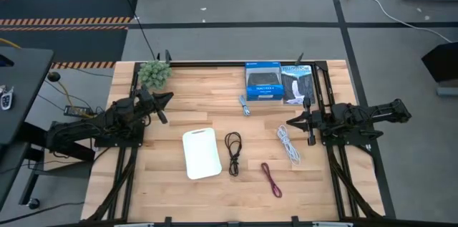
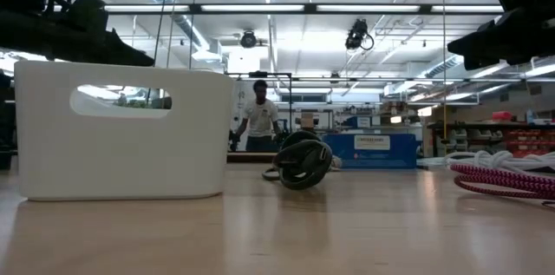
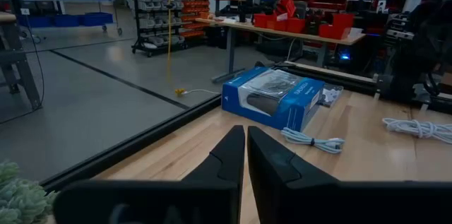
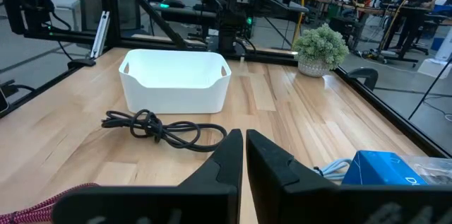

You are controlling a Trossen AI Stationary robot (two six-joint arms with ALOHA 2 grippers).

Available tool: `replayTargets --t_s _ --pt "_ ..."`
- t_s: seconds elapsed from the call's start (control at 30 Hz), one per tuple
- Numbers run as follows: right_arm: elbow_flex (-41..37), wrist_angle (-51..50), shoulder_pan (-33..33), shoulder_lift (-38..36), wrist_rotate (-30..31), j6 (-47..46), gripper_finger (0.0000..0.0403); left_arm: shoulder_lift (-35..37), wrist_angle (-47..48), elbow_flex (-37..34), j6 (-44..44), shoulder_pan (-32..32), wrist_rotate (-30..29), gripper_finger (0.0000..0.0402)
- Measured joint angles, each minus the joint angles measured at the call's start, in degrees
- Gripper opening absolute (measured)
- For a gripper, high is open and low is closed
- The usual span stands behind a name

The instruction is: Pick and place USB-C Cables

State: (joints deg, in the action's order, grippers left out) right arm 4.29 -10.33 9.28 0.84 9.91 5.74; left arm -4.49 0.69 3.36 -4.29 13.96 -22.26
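USB-C Cables: black (image 1: 232,152), dark red (image 1: 271,180), white (image 1: 288,145), loose at 3 o'clock of white tray (image 1: 200,153). Left gripper (image 1: 169,99), right gripper (image 1: 290,122): fingers pressed together, empty.

Arms: left arm (image 1: 107,121), right arm (image 1: 358,118) | finish: dark, jointed | fingers (image 3: 226,160): black, tapered, wedge-shaped | cords: black, trailing

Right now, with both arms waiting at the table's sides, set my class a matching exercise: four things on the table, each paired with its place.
Things:
1. black cable
2. dark red cable
3. white cable
4. small plant

Places:
A. at the table's far left corner
B. nearest the right gripper
C. just right of the white tray
D. nearest the table's front edge

Pairs: 1-C, 2-D, 3-B, 4-A
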Motion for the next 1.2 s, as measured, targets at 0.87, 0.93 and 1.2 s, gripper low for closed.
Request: replayTargets --t_s 0.87,0.93,1.2 --pt "0.0 1.4 0.0 0.0 4.1 -0.1 0.0027 0.0 0.0 0.0 0.0 0.0 0.0 0.0025" --pt "0.0 2.2 0.0 0.0 4.1 0.4 0.0027 0.0 0.0 0.0 0.0 0.0 0.0 0.0025" --pt "0.0 19.4 0.0 0.0 12.4 -9.9 0.0027 0.0 0.0 0.0 0.0 0.0 0.0 0.0025"
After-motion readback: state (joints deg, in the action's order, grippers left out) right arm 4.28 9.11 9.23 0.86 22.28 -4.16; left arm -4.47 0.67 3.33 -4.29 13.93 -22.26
